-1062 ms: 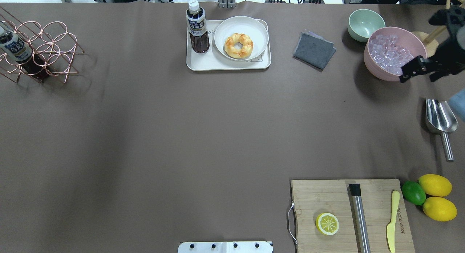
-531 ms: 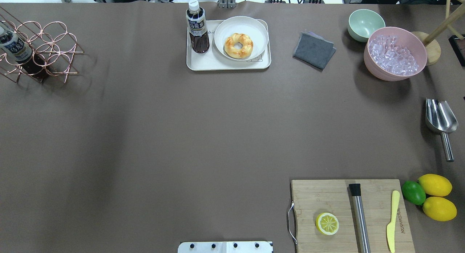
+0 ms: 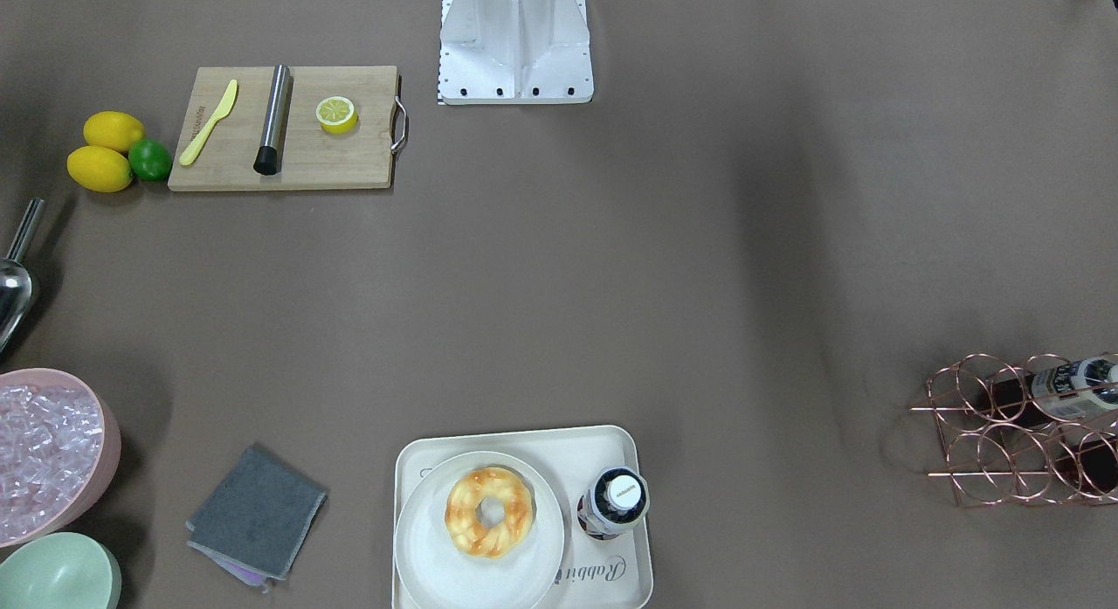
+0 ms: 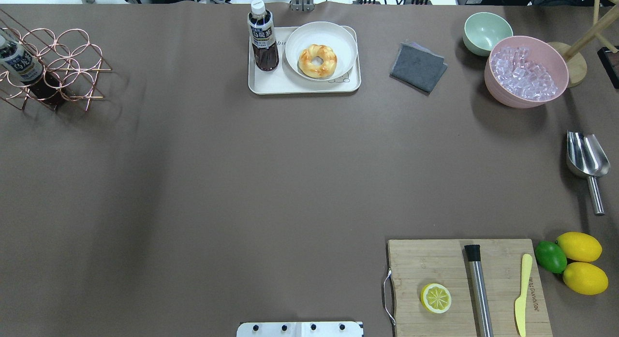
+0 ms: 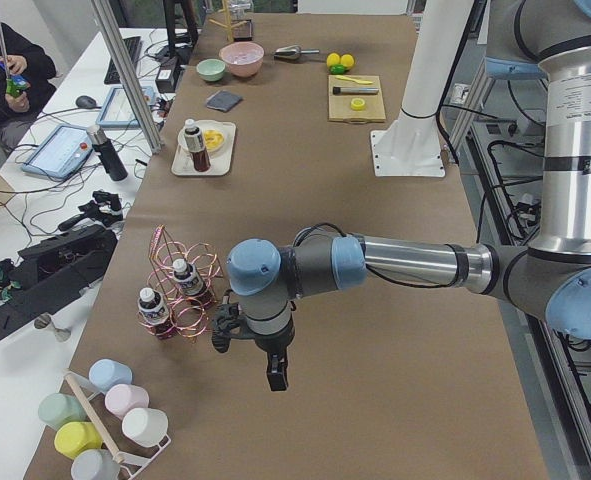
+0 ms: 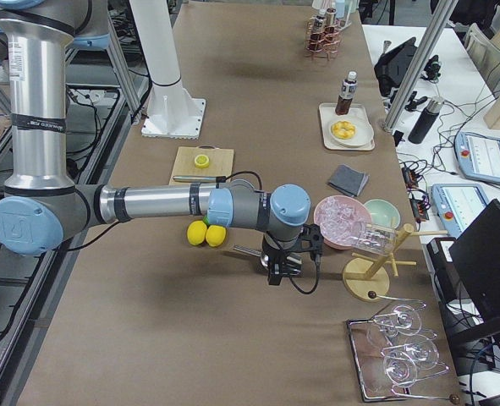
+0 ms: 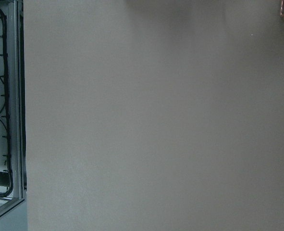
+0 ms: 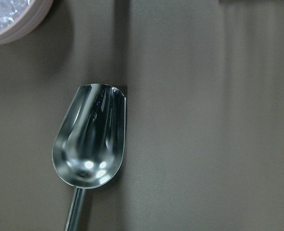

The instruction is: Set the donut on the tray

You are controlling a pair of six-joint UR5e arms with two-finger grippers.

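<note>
The donut (image 4: 317,60) lies on a round white plate (image 4: 341,39) that stands on the cream tray (image 4: 271,85) at the table's far middle. It also shows in the front view (image 3: 489,511) with the tray (image 3: 603,583). My left gripper (image 5: 276,374) hangs over the table's left end, near the copper rack, far from the tray. My right gripper (image 6: 277,272) hangs over the table's right end, above the metal scoop (image 8: 90,137). Both show only in the side views, so I cannot tell whether they are open or shut.
A dark tea bottle (image 4: 262,37) stands on the tray beside the plate. A grey cloth (image 4: 418,67), a green bowl (image 4: 486,32) and a pink bowl of ice (image 4: 526,71) lie to the right. A cutting board (image 4: 435,259) with a halved lemon (image 4: 435,298) is near. A copper rack (image 4: 53,66) stands far left.
The right arm, which showed at the right edge over the pink bowl a second ago, has drawn out of the overhead view. The donut, plate and tray have not moved.
</note>
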